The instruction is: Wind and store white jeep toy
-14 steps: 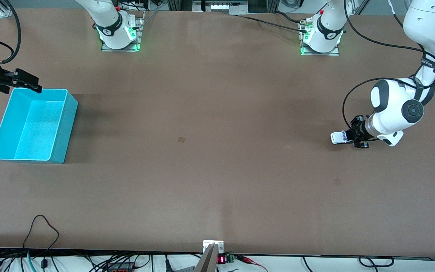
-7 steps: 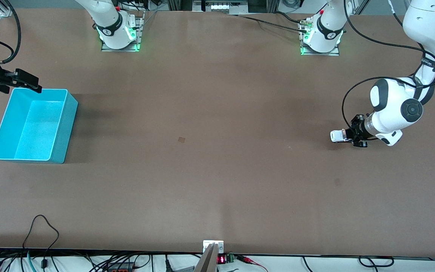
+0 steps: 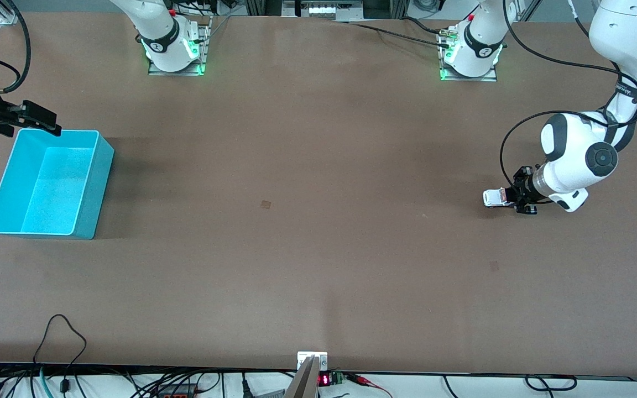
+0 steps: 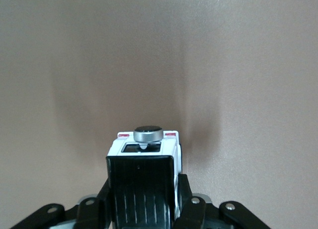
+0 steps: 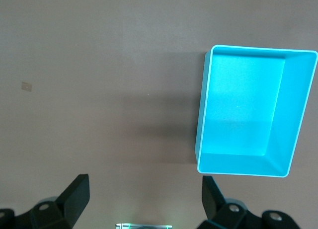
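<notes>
Left gripper, at the right-centre of the front frame, is clamped on the jeep, fingers against both flanks of the body. The toy sits low at the table surface, toward the left arm's end; whether its wheels bear on the table cannot be told. In the left wrist view the jeep fills the lower centre, black ribbed roof showing, a round silver-rimmed spare wheel at the end pointing away from the gripper.

Right gripper, upper left of the front frame, waits with jaws spread wide and nothing between them, above the table by the bin's edge. The bin is empty in both the front and right wrist views.

Status: jeep secured. Judged to be in the winding stage; completion of winding cannot be confirmed. Outstanding: carry across the full table, deposit in bin
</notes>
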Action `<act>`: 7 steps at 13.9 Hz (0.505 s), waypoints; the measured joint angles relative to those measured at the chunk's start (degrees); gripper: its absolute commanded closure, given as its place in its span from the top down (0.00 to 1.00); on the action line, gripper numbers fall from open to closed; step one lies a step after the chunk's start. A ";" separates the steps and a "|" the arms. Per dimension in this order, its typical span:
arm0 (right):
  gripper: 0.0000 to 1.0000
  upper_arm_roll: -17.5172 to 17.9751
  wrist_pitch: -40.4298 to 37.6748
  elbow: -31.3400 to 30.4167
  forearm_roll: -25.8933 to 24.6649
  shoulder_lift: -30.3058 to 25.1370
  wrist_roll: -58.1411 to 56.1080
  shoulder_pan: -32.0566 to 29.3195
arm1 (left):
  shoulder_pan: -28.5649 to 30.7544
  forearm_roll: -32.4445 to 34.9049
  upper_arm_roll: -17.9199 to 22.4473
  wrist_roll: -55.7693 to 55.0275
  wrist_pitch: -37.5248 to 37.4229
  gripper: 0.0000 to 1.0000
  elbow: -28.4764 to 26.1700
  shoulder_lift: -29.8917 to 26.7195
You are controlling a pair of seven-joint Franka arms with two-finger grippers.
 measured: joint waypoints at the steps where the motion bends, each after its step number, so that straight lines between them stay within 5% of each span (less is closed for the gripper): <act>1: 1.00 0.00 -0.01 0.00 0.00 0.00 0.00 0.00 | 0.02 0.00 0.00 -0.04 0.20 0.34 -0.13 -0.05; 7: 1.00 0.00 -0.02 0.00 0.00 0.00 0.00 0.00 | 0.28 0.00 0.00 -0.05 2.73 0.33 -1.78 -0.75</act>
